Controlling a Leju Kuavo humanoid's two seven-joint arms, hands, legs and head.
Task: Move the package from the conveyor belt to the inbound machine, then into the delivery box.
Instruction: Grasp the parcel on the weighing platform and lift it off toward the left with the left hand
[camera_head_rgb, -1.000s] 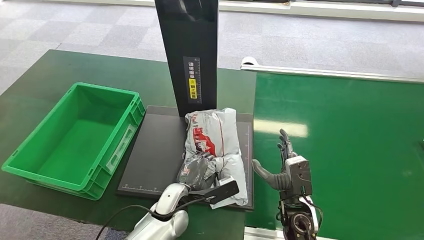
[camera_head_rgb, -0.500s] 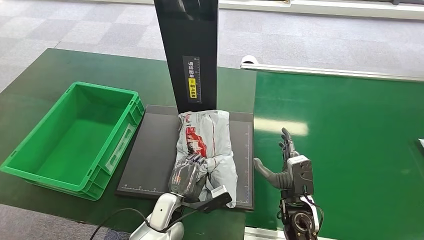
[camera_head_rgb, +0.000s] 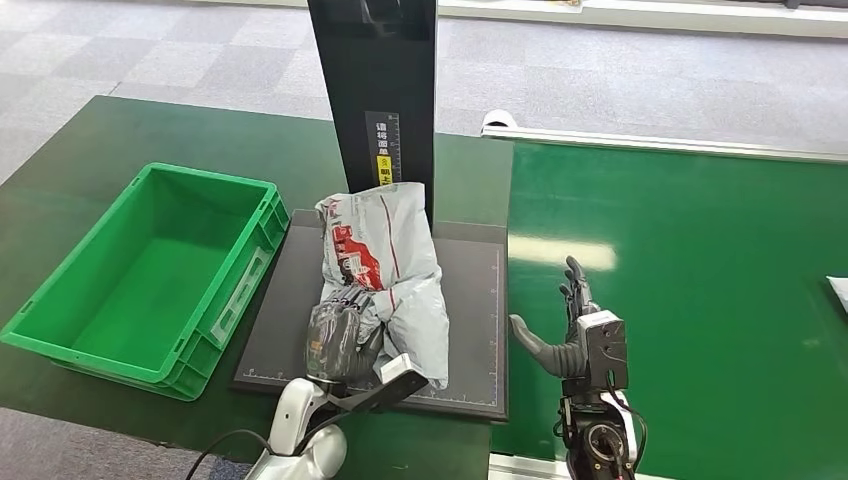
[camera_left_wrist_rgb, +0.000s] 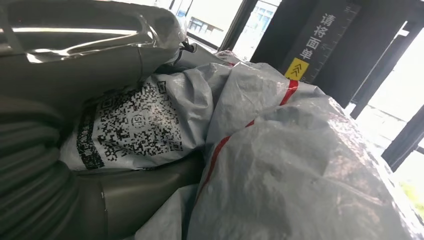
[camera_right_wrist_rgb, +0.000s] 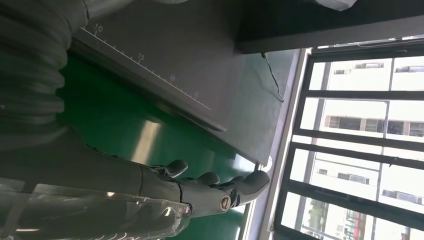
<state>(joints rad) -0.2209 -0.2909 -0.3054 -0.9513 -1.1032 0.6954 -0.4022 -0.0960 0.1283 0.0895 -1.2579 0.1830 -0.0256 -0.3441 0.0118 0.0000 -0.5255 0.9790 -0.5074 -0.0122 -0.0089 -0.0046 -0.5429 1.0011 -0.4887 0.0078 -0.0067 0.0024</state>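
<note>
- At the lower middle of the head view, the left hand (camera_head_rgb: 335, 340) grips the near end of the grey package (camera_head_rgb: 385, 265), fingers wrapped around the crumpled plastic; the left wrist view shows the bag's printed code label pressed against the palm.
- The package sits over the black platform of the inbound machine (camera_head_rgb: 470, 330), its far end raised and leaning towards the machine's dark upright column (camera_head_rgb: 375, 100) at top centre.
- The green delivery box (camera_head_rgb: 60, 325) waits at the left of the frame on the dark green desk (camera_head_rgb: 60, 170), just beside the platform.
- The right hand (camera_head_rgb: 570, 325), lower right, hovers over the green conveyor belt (camera_head_rgb: 700, 270) with fingers spread and nothing in it.
- The step in hand looks like carrying the package across to the box. Doing it well probably means lifting the sagging bag high enough to pass the box's near wall, keeping the grip firm on slippery film, and letting go only once it hangs over the box's middle.
</note>
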